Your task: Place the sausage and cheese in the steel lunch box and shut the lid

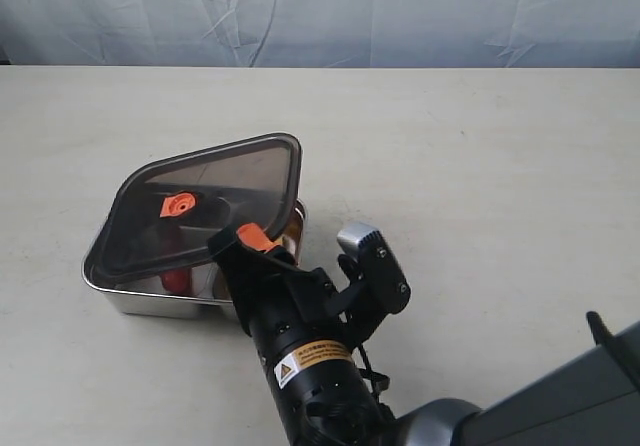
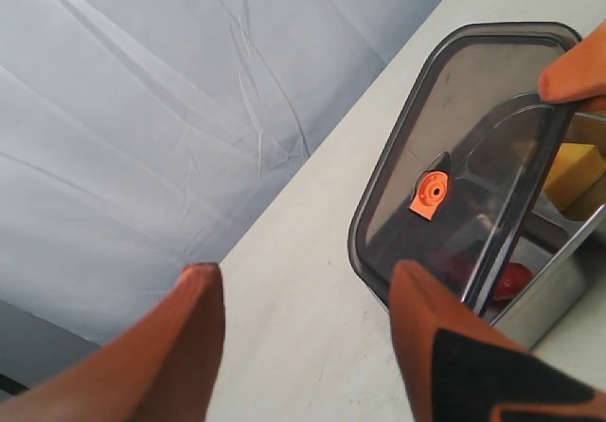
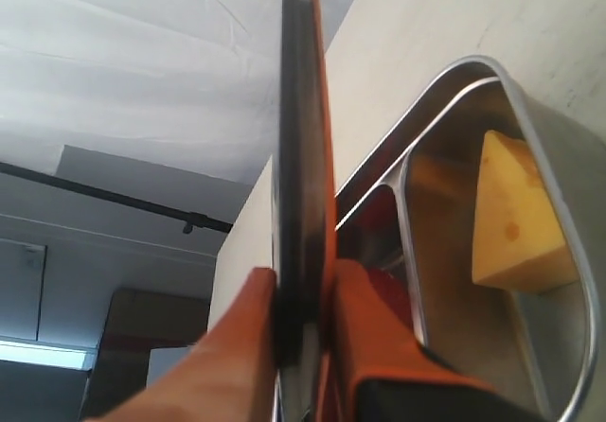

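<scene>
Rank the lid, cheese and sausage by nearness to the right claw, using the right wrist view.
1. The lid: clamped in the right claw.
2. The cheese: in the steel lunch box compartment beside the claw.
3. The sausage: past the divider, in the other compartment.

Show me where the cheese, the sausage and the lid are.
cheese (image 3: 516, 219): right wrist view, its yellow face.
sausage (image 2: 512, 278): left wrist view, its red end.
lid (image 1: 230, 181): exterior view, its dark top.

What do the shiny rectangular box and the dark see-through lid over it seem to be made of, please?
The shiny rectangular box looks like polished steel: mirror-bright walls. The dark see-through lid is probably tinted plastic: the box shows through it.
</scene>
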`<action>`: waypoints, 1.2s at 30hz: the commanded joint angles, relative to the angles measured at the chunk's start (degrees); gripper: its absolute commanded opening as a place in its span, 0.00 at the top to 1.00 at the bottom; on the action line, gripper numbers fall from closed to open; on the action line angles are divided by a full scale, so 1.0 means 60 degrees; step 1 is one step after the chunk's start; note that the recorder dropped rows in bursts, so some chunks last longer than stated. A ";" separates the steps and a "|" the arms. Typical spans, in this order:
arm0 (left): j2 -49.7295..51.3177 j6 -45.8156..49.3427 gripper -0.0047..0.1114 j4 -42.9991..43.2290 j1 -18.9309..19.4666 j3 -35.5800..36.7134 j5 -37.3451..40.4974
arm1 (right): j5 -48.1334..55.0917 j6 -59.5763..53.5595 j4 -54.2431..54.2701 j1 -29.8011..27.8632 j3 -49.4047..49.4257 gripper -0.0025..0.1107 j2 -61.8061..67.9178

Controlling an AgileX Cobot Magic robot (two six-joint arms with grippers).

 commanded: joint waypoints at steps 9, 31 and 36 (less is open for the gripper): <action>-0.0038 -0.0085 0.52 -0.0153 -0.0018 -0.0039 -0.0094 | 0.0318 -0.0233 -0.0481 -0.0005 -0.0008 0.61 0.0060; -0.0038 -0.0085 0.52 -0.0153 -0.0018 -0.0039 -0.0094 | 0.1840 -0.0231 -0.0542 0.0102 -0.0008 0.66 -0.0286; -0.0038 -0.0085 0.52 -0.0153 -0.0018 -0.0039 -0.0094 | 0.2320 -0.0231 -0.0542 0.0102 -0.0008 0.84 -0.0376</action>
